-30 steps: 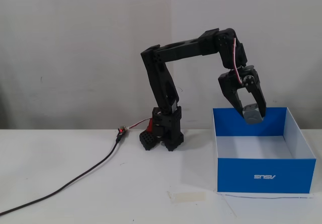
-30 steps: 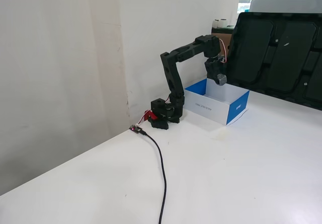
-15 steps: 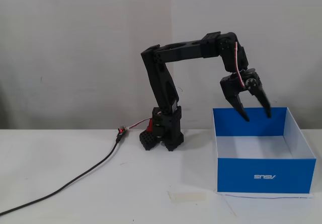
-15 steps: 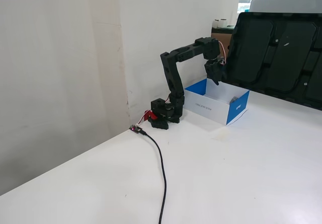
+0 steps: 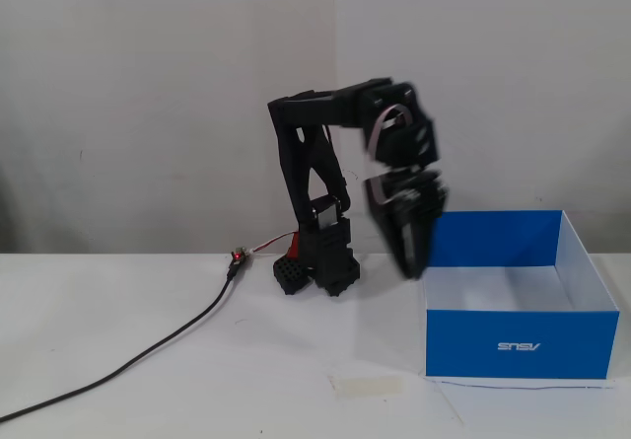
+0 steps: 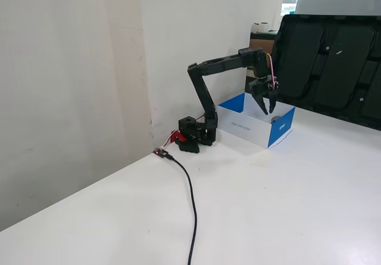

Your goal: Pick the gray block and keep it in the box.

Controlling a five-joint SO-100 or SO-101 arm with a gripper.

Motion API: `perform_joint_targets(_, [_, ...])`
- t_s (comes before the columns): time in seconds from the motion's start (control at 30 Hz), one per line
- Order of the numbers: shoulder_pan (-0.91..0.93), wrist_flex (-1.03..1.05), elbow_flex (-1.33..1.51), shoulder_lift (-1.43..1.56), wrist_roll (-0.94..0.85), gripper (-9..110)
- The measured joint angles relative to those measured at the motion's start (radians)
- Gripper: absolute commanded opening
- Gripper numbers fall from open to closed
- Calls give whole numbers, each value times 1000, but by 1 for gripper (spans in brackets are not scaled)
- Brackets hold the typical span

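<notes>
Cable (image 6: 191,199) lies nearest; my gripper (image 6: 268,106) hangs over the box (image 5: 523,345), jaws slightly parted, empty.
Gray block (image 6: 275,120) seems to sit inside the box already; swinging out low, I could clip the wall and shove it.

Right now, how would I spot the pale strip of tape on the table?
Find the bright blue box on the white table in the fixed view facing its white logo. Just left of its lower left corner lies the tape, flat, cream, nearly blending into the tabletop, unlike the black cable.
</notes>
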Motion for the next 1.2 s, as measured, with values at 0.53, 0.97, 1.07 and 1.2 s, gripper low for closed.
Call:
perform_joint_targets(0.53, [537,-345,571,331,-44,0])
perform_joint_targets(0.97, [647,-569,874,502,-11,0])
perform_joint_targets(1.07, [653,-606,928,537,-11,0])
perform_joint_targets(1.2, [673,-640,1009,617,-11,0])
